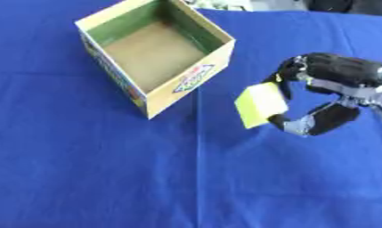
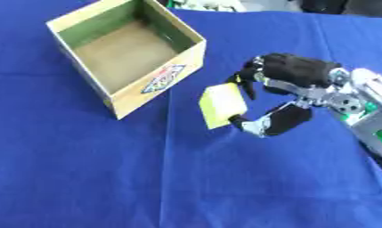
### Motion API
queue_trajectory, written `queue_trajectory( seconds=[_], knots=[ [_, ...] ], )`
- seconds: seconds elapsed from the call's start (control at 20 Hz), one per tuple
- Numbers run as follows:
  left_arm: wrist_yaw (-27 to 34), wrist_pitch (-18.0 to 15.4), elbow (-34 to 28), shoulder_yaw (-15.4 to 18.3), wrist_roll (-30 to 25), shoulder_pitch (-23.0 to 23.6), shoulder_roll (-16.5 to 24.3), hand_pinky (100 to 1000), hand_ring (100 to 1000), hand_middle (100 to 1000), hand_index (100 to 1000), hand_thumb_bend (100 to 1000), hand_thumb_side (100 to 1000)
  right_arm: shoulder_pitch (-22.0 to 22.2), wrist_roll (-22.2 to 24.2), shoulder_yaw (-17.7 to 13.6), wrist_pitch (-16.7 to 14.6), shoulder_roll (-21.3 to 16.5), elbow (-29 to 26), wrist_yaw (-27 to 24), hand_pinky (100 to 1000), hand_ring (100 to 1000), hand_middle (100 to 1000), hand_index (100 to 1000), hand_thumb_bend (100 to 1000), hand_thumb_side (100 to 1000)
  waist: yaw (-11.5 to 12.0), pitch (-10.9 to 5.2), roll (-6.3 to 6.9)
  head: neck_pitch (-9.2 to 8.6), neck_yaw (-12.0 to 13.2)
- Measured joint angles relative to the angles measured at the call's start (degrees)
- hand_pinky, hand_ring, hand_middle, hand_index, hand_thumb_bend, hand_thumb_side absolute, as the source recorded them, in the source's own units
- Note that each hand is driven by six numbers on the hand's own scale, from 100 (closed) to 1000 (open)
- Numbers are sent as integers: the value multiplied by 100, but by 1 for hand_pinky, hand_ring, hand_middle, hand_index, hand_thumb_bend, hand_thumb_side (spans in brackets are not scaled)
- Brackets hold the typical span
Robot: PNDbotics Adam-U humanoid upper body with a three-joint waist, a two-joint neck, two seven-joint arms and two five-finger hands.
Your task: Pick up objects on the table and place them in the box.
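Note:
An open cardboard box [image 1: 191, 76] with a bare brown floor stands at the upper left on the blue cloth. To its right my right hand [image 1: 326, 73] reaches in from the right edge, fingers and thumb curled round a pale yellow block [image 1: 261, 105]. The block hangs tilted, just right of the box's near corner and outside it; I cannot tell whether it touches the cloth. The inside of the box holds nothing that I can see. My left hand shows in neither view.
The blue cloth [image 1: 92, 178] covers the whole table, with a fold line running down the middle from the box's corner. Dark shapes and pale clutter lie along the far edge behind the box.

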Motion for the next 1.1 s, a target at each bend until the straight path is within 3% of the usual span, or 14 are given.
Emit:
queue_trajectory(
  seconds=[0.3,0.55,0.75,1.1],
  knots=[
    [0,0,0,0,0,-4,0,823,750,954,743,167,835,-343,-407,-284,225,-197,116,-20,825,719,437,584,106,617,55,3,-39,-45,-15],
    [0,4,0,-2,-5,-9,1,823,750,954,743,165,835,-956,-459,-335,311,-236,573,-290,789,705,444,594,100,616,151,4,-96,-48,-83],
    [6,5,0,-8,-25,-24,2,823,750,955,743,162,835,-1700,-316,-276,221,-166,1378,-433,772,698,445,597,100,614,249,4,-106,-78,-175],
    [54,13,0,-51,-61,-58,3,823,750,956,743,159,835,-2951,-46,-188,-128,536,3158,-202,763,691,447,601,100,618,419,8,-138,-112,-423]
  ],
)
